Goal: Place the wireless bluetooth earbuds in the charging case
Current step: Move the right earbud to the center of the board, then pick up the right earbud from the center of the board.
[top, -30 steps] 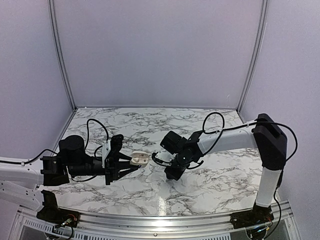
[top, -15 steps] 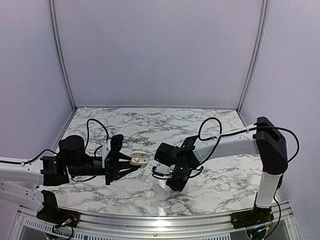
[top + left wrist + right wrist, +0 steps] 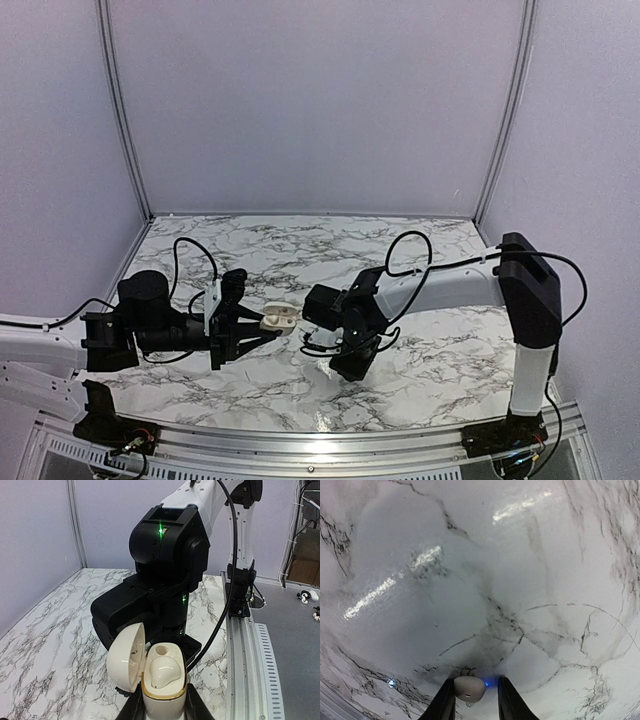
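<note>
**Glossy marble table [image 3: 300, 250] with one small bud low over it**

You look at a table top with a white marble pattern and dark grey veins. It is shiny, and the lamps make bright streaks on it. A metal rail [image 3: 300, 442] runs along its near edge. One small whitish earbud [image 3: 469, 689] is very low over the surface. You cannot tell whether it really rests on the marble.

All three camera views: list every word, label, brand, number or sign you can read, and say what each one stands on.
None: no readable text in any view.
The charging case in the left gripper is plain white with a gold rim.
The right arm's black housing shows only a green light.
The marble table bears only veins.
</note>
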Controlling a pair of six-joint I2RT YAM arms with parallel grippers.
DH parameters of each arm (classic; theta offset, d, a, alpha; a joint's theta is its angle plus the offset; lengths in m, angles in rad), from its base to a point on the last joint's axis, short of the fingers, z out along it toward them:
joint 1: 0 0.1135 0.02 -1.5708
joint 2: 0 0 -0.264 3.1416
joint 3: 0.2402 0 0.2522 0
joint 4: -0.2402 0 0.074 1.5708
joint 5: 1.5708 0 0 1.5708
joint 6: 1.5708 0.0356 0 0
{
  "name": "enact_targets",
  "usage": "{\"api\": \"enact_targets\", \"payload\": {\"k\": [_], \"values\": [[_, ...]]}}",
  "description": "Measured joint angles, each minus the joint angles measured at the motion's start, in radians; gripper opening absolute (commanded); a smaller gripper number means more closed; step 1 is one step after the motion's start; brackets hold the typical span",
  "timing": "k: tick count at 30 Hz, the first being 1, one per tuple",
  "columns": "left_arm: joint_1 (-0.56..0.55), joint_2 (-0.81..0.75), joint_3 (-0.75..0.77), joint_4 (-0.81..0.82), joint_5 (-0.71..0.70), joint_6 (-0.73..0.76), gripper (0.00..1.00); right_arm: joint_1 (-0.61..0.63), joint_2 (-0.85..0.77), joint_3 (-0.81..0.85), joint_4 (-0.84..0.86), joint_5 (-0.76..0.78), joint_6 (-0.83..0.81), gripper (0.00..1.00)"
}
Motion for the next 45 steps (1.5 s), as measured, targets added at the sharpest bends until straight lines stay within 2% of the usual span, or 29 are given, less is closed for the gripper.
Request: {"api": "enact_targets", "payload": {"k": [8, 29, 39, 45], "values": [[0.000, 0.000, 0.000, 0.000, 0.000, 0.000, 0.00, 0.000, 0.030, 0.045, -0.026, 0.000, -0.004, 0.32], [0.000, -0.003, 0.000, 0.000, -0.011, -0.004, 0.00, -0.008, 0.018, 0.048, 0.000, 0.018, -0.012, 0.11], [0.000, -0.070, 0.000, 0.002, -0.076, -0.005, 0.00, -0.099, -0.258, -0.009, 0.198, 0.103, 0.012, 0.09], [0.000, -0.111, -0.023, 0.024, -0.111, -0.003, 0.00, -0.115, -0.441, -0.032, 0.397, 0.148, 0.004, 0.08]]}}
